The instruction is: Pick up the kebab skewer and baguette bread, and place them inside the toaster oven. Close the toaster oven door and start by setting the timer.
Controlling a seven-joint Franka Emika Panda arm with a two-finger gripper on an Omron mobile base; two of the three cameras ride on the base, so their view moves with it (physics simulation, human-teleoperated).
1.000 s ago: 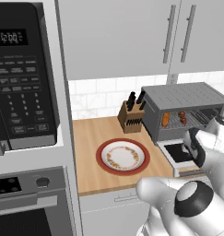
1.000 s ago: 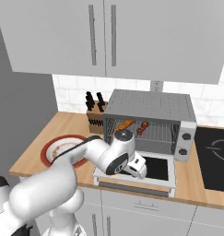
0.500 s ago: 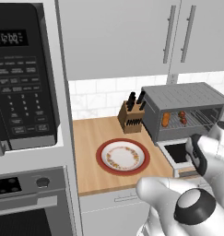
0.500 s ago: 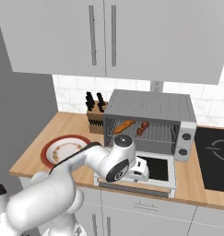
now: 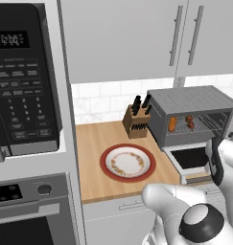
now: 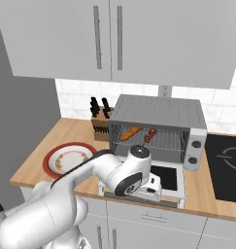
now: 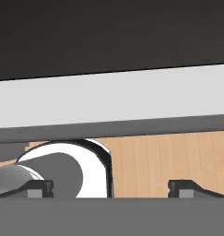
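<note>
The toaster oven (image 5: 194,103) (image 6: 158,114) stands on the counter with its door (image 5: 192,158) (image 6: 165,177) folded down flat. On the wire rack inside lie the orange-brown baguette bread (image 5: 172,123) (image 6: 131,132) and, beside it, the kebab skewer (image 5: 189,122) (image 6: 150,135). My gripper (image 6: 153,186) (image 7: 109,186) sits low at the door's front edge. It is open, with its fingertips (image 7: 39,188) far apart and nothing between them. In the hand view the door's silver edge (image 7: 113,106) runs across just ahead, with wooden counter (image 7: 168,156) below it.
A red-rimmed plate (image 5: 127,162) (image 6: 66,159) lies left of the oven and a knife block (image 5: 136,122) (image 6: 100,127) stands behind it. A black microwave (image 5: 22,86) and a wall oven (image 5: 27,215) fill the left. A dark cooktop (image 6: 226,165) lies to the right.
My hand has dropped lower, from above the open door to its front edge. The food and the door have stayed put.
</note>
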